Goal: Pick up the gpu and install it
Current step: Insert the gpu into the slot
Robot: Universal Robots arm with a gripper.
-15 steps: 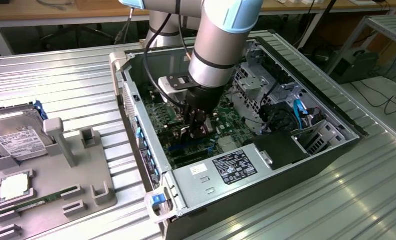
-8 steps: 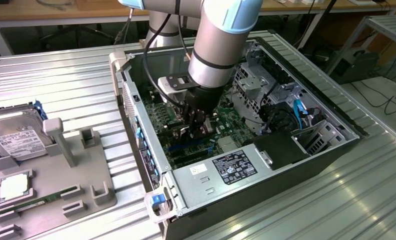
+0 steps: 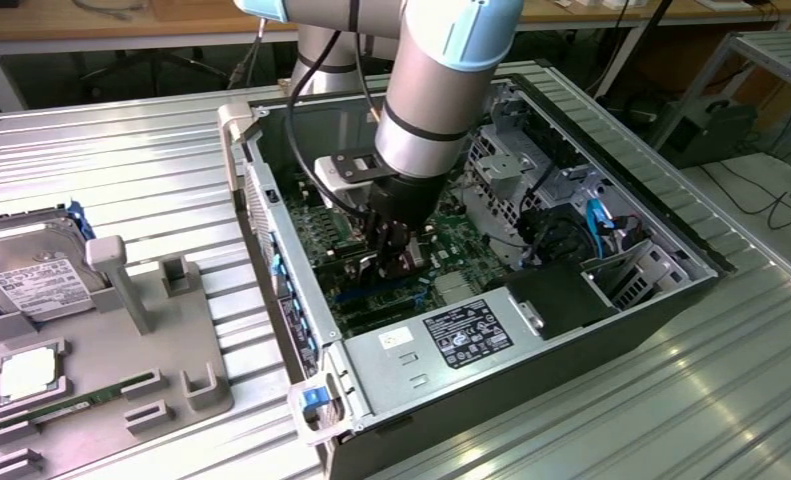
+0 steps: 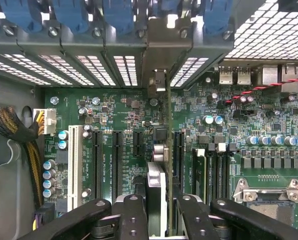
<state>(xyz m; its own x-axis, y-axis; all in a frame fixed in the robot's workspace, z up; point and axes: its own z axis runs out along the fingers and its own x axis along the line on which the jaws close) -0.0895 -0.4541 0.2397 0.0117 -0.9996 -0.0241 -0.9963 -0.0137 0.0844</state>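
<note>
In the wrist view the gpu (image 4: 157, 185) appears edge-on as a thin dark card standing over the green motherboard (image 4: 124, 112), between two long black slots (image 4: 117, 162). Its silvery bracket end (image 4: 157, 82) reaches the row of perforated rear slot covers (image 4: 84, 67). My gripper (image 4: 159, 220) is shut on the card, with a black finger (image 4: 131, 215) on either side. In the exterior view the arm reaches down into the open computer case (image 3: 409, 355), and the gripper (image 3: 395, 262) is low over the motherboard (image 3: 469, 235).
A grey fixture (image 3: 155, 350) on the exterior view's left carries a silver hard drive (image 3: 35, 275), a square chip (image 3: 28, 375) and a green memory stick (image 3: 82, 405). Inside the case are a power supply (image 3: 469, 335), drive cages (image 3: 509, 165), cables (image 3: 595, 225) and a braided cable bundle (image 4: 14, 130).
</note>
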